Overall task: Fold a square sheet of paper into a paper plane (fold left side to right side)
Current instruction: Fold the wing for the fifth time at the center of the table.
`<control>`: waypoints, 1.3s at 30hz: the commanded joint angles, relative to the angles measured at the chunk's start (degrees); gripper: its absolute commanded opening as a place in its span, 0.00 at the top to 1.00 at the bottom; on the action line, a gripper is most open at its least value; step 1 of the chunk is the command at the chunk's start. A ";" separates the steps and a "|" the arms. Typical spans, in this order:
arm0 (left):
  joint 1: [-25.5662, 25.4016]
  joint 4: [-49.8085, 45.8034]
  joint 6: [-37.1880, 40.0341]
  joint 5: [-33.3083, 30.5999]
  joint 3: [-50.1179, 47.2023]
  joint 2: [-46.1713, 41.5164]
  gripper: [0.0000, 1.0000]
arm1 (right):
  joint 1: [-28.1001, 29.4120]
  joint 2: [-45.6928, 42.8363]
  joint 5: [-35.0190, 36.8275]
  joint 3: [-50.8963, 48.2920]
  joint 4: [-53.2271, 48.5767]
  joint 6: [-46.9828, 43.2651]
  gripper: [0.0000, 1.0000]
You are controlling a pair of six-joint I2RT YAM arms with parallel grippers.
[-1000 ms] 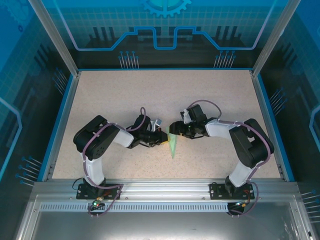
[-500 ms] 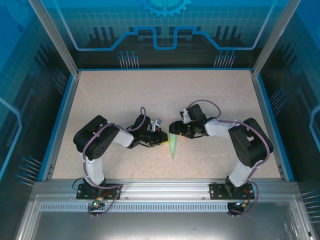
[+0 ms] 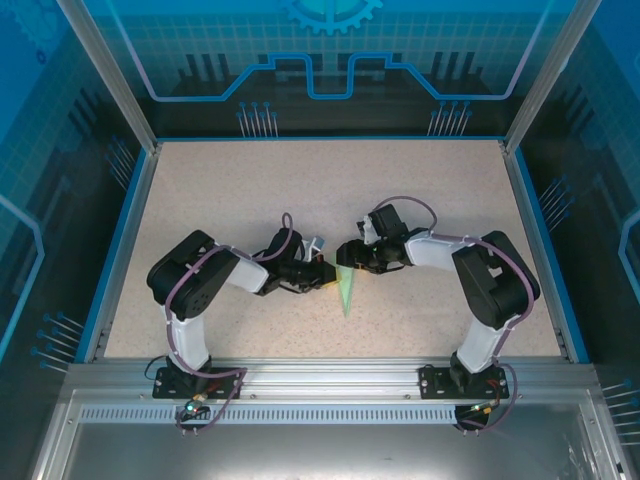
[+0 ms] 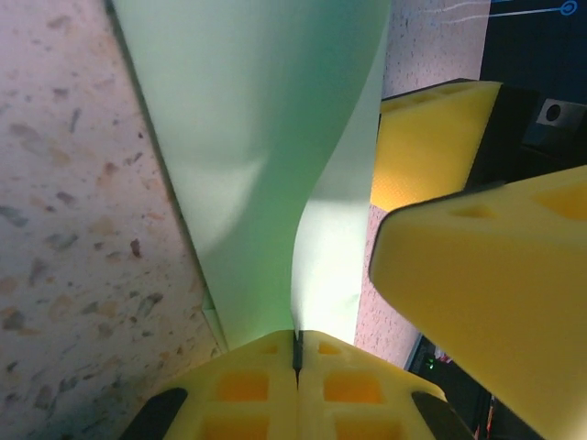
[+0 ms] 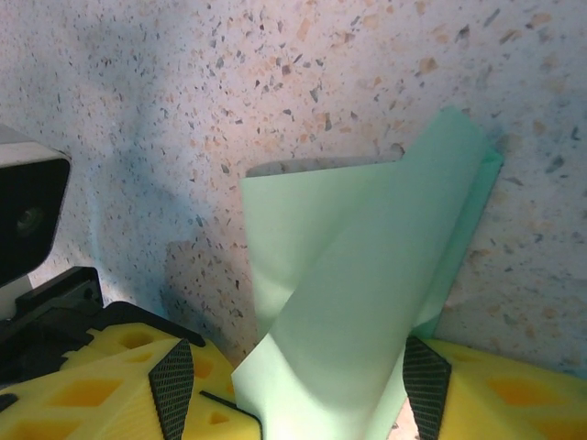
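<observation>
I am looking at the paper (image 3: 346, 292), a thin, pale mint-green piece, plain and matte. It is lying folded into a narrow shape that is tapering to a point on the near side of the two hands. My left hand (image 4: 295, 353) is pinching it. Its two yellow fingers, moulded with square hollows, are pressing flat together with one raised edge of the paper caught in the seam between them. From there the layer is curving away in a soft bend. My right hand (image 5: 307, 385) is standing open, its blocky yellow fingers (image 5: 110, 376) and their black ribbed pads sitting on either side of a lifted flap. It is gripping nothing that I can make out. Just beyond that hand the paper is showing overlapping layers with a crisp, straight crease along one side. Under both hands the bench (image 3: 250, 200) is showing a beige, speckled, faintly grainy surface.
</observation>
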 commanded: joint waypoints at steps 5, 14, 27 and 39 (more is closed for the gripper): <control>0.42 -1.98 2.43 -0.81 1.70 1.31 1.00 | 0.67 1.87 0.93 0.61 -4.13 -1.34 0.34; 0.37 -2.70 2.98 -1.03 1.54 2.27 1.00 | 0.69 1.27 0.49 0.53 -3.74 -1.46 0.34; 0.35 -3.49 3.60 -2.16 0.22 2.28 1.00 | -1.14 -8.04 1.20 -0.06 -4.60 -1.92 0.33; 0.42 -5.41 4.28 -3.25 0.46 1.93 1.00 | 0.51 -2.95 -2.50 2.11 -1.40 -0.31 0.69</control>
